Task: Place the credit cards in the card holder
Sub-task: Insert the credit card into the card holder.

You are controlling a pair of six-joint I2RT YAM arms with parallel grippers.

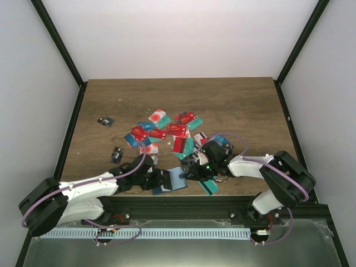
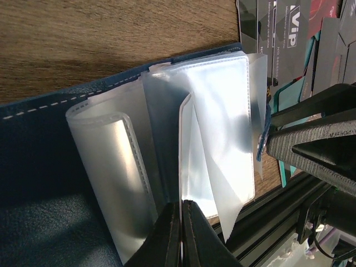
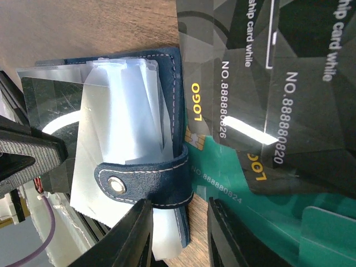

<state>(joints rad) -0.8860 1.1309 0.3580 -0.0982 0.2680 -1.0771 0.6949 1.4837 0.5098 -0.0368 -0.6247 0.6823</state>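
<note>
The navy card holder [image 1: 177,179] lies open near the table's front edge, its clear sleeves [image 2: 217,128] fanned up from the navy cover [image 2: 44,167]. My left gripper [image 2: 182,208] is shut on a black card and also shows in the top view [image 1: 160,181]. My right gripper [image 3: 179,222] is open, with one finger on each side of the holder's snap strap [image 3: 156,178] and cover edge; it also shows from above [image 1: 190,166]. The credit cards [image 1: 177,129] lie scattered mid-table. Black cards [image 3: 250,67] and a teal card [image 3: 233,189] lie beside the holder.
Two black cards [image 1: 105,121] [image 1: 116,154] lie at the left. A teal card [image 1: 208,187] sits by the front edge, next to the black frame rail [image 1: 222,200]. My right gripper's fingers [image 2: 311,144] are close beside the sleeves in the left wrist view.
</note>
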